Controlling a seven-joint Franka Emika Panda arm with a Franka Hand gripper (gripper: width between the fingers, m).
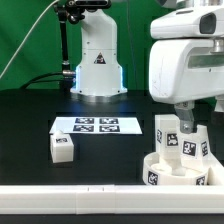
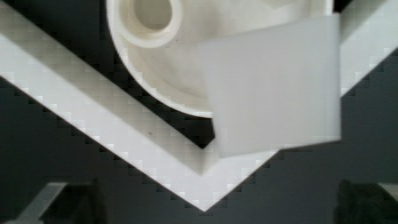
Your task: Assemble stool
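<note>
The round white seat disc lies at the exterior view's lower right, against the corner of the rail. Two blocky white legs stand upright on it. A third leg lies loose on the black table at the exterior view's left. My gripper hangs just above the two standing legs. In the wrist view the disc with a round hole and one leg show below my gripper. Its dark fingertips stand wide apart with nothing between them.
The marker board lies flat at mid-table. A long white rail runs along the front edge and forms a corner around the disc. The arm's white base stands at the back.
</note>
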